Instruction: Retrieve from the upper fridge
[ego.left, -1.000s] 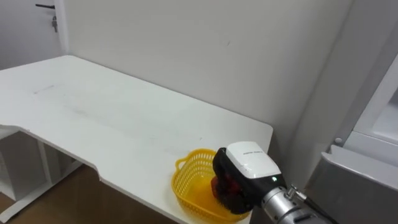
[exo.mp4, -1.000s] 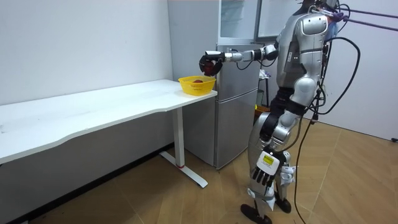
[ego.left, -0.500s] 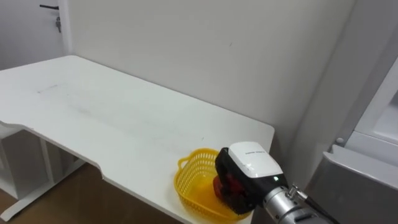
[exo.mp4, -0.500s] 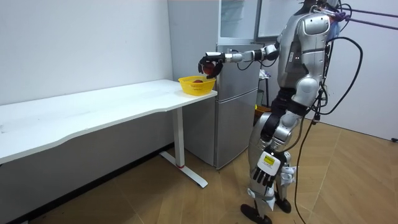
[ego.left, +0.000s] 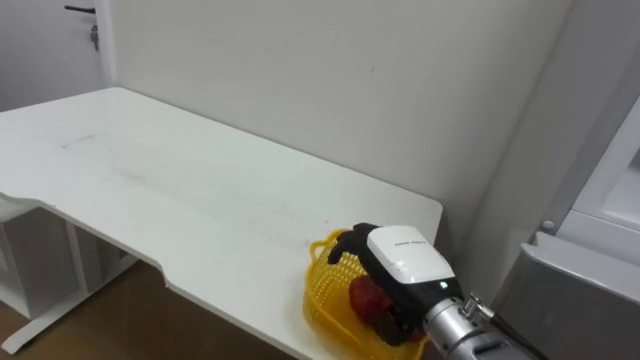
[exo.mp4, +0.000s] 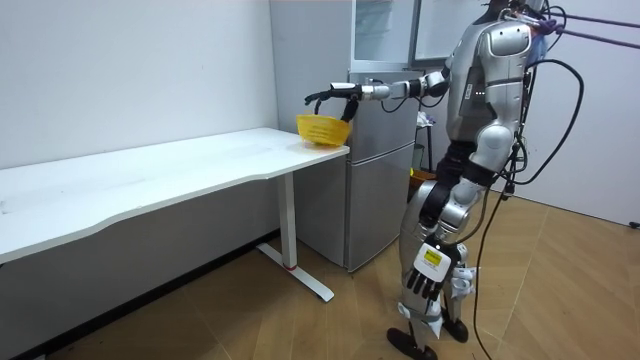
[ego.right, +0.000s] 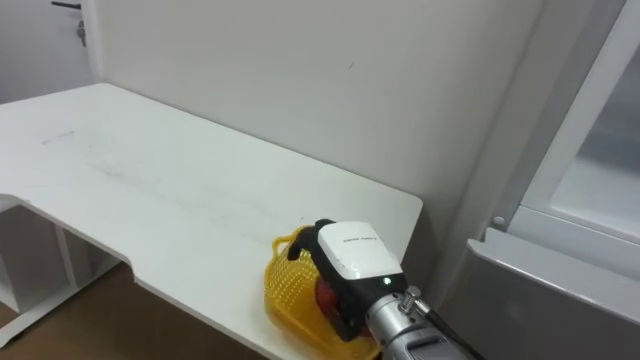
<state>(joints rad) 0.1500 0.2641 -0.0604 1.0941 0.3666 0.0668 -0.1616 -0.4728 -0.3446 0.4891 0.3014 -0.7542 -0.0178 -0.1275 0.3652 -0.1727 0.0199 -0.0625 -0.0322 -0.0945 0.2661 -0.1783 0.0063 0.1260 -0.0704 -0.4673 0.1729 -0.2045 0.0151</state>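
As the right hand (ego.left: 400, 262) hovers over the yellow basket (ego.left: 322, 292) in the lower middle of the left eye view, its dark fingers (ego.left: 345, 240) hook down at the rim, part-open and gripping nothing. The room view says the same. Under the palm sits the red fruit (ego.left: 366, 296), round and glossy, lying inside the basket and, as far as I can see, free of the hand. The basket stands on the corner of the white table (ego.left: 180, 190), close to the grey fridge (ego.left: 585, 280) at the frame's right edge.

That fruit looks small, light and firm, with a smooth skin that could slide out of a loose pinch. The best hold would be a wrap round its widest part from above, thumb opposite fingers. The basket's thin plastic mesh looks light too, and likely to skid or tip if nudged. The left hand (exo.mp4: 425, 290) hangs low beside the legs, lower right of the room view.
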